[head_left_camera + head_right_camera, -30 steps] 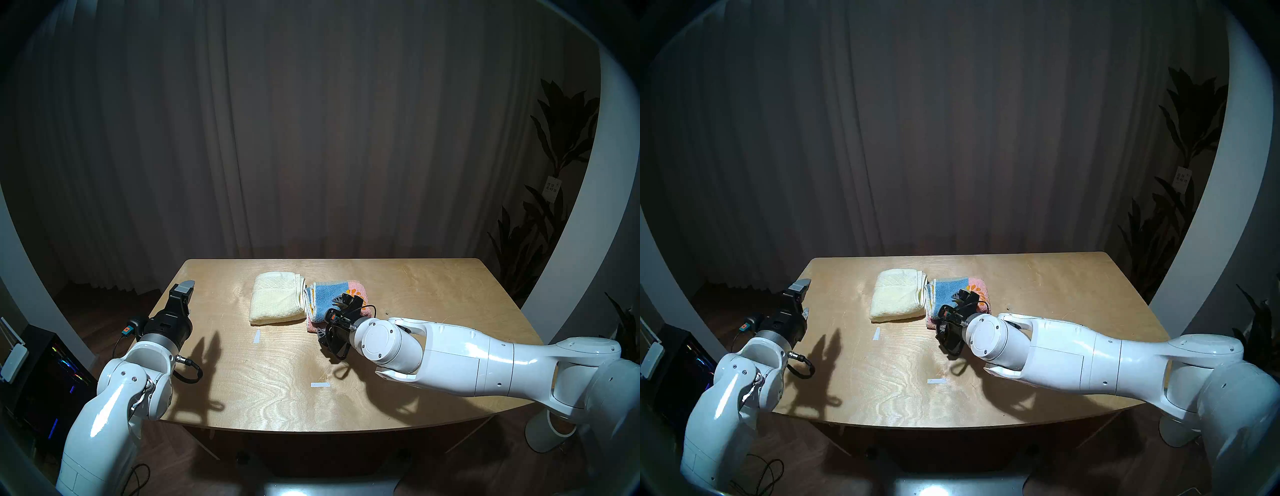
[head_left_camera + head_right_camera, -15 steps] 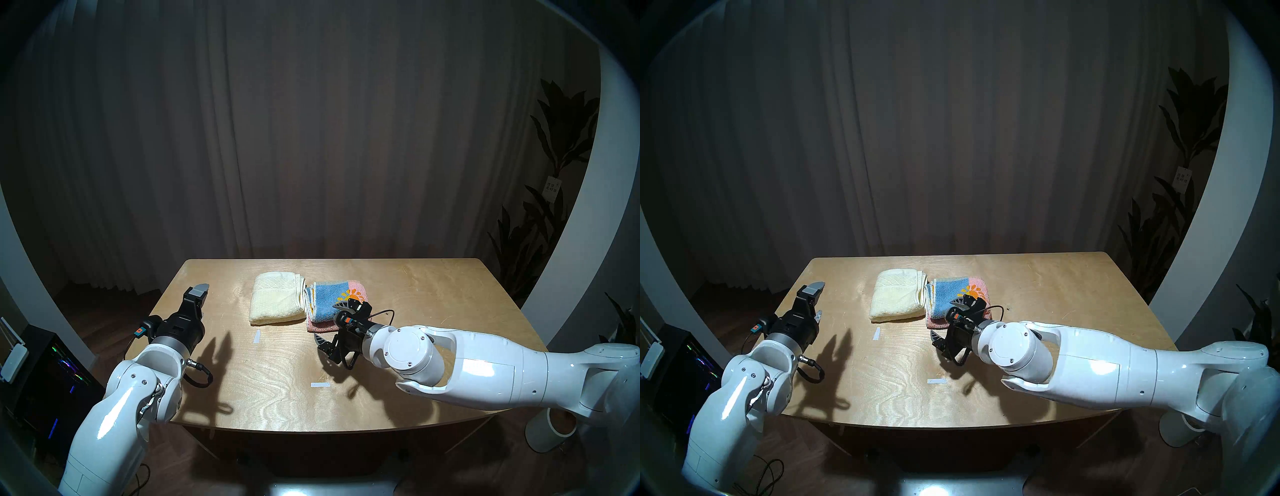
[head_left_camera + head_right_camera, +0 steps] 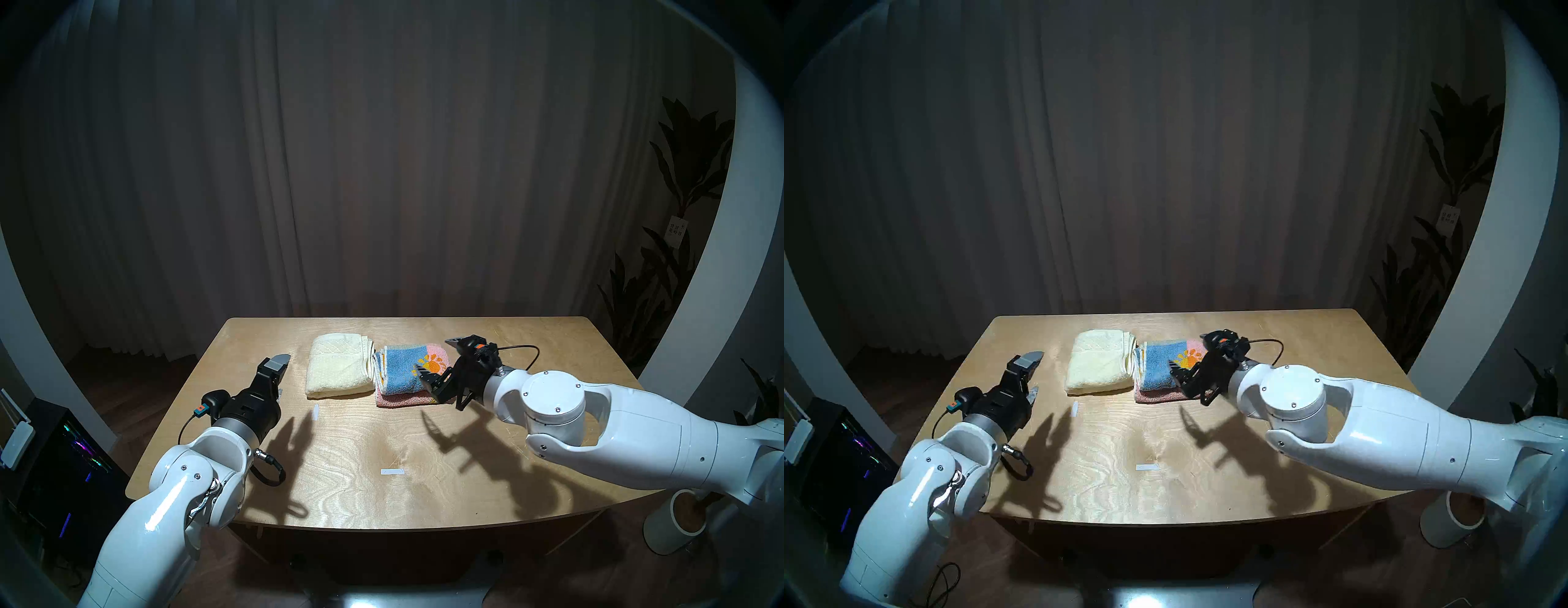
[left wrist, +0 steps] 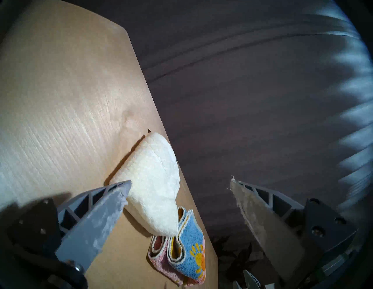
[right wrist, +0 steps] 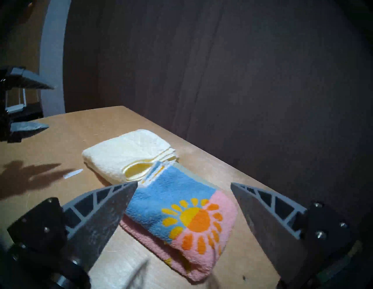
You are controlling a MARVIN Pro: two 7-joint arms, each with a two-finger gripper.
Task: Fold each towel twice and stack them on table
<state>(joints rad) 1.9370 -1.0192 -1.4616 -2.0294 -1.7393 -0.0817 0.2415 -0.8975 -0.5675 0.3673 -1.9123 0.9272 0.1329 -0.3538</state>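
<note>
Two folded towels lie side by side on the plywood table (image 3: 509, 382). The cream-yellow towel (image 3: 337, 365) (image 3: 1098, 361) is on the left, its right edge touching the pink and blue sun towel (image 3: 401, 371) (image 3: 1157, 367). My left gripper (image 3: 281, 373) (image 4: 180, 181) hovers open just left of the cream towel (image 4: 153, 181). My right gripper (image 3: 432, 356) (image 5: 183, 184) is open above the right edge of the sun towel (image 5: 181, 212), holding nothing. The right wrist view also shows the cream towel (image 5: 129, 153) behind it.
Two white tape marks (image 3: 314, 412) (image 3: 392, 471) are stuck on the table nearer me. A white cylinder (image 3: 674, 526) stands on the floor at the right, plants (image 3: 679, 254) behind it. A lit computer case (image 3: 63, 446) sits at the left.
My right gripper has lifted from the near edge of the sun towel and swung to its right side. My left arm has moved right toward the cream towel. Both towels stay put.
</note>
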